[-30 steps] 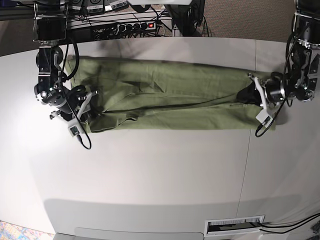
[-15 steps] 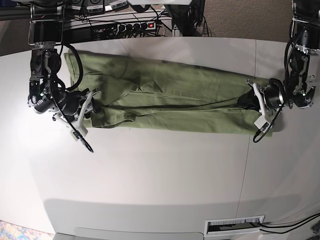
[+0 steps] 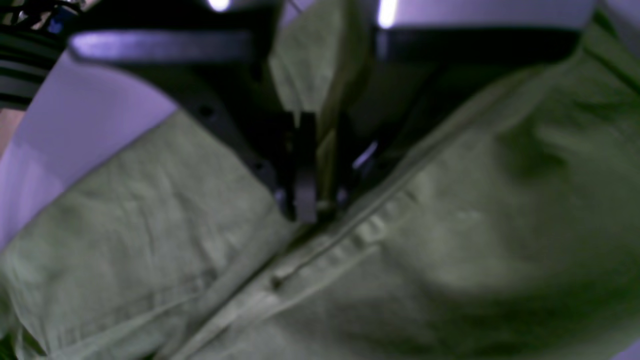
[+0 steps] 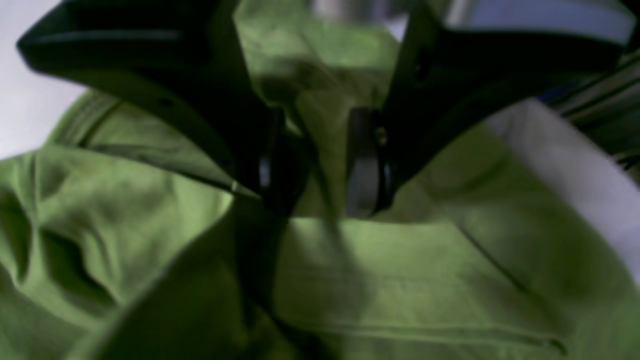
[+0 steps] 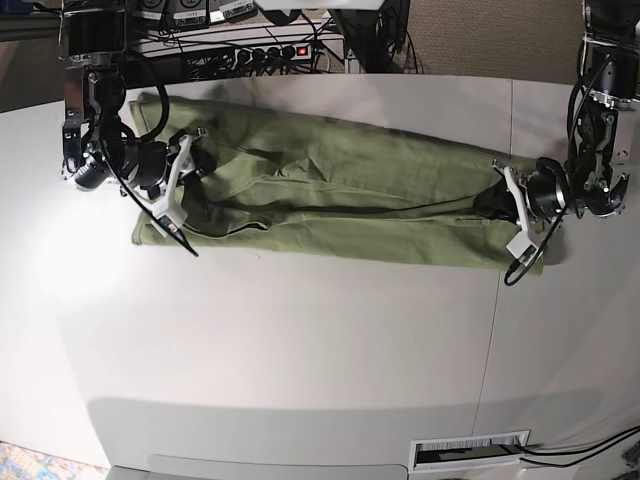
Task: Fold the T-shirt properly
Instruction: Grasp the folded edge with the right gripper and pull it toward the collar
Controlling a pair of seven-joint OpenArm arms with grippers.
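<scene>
Because a long garment can only be folded straight when both ends are controlled at once, the desk (image 5: 300, 340) is used as a flat support and the T-shirt (image 5: 340, 195) is kept stretched across its far half, running from about nine o'clock to three o'clock in the base view. It is seen already doubled into a long narrow band, with a lengthwise crease along the middle, so the step in hand is judged to be the laying-over of one long side.

At the three o'clock end, the left claw (image 3: 320, 200) is clenched on a thin pinch of cloth beside a stitched hem; the hold is judged to serve as an anchor so the band does not drift.

At the nine o'clock end, the right claw (image 4: 312, 165) is seen with its jaws set a little apart and a bunched ridge of fabric between the pads (image 4: 362, 165), so it is taken to be grasping the T-shirt there. Its wrist is tilted toward twelve o'clock, which is judged to carry that corner over.

Slippage of the soft knit is judged the main risk.
</scene>
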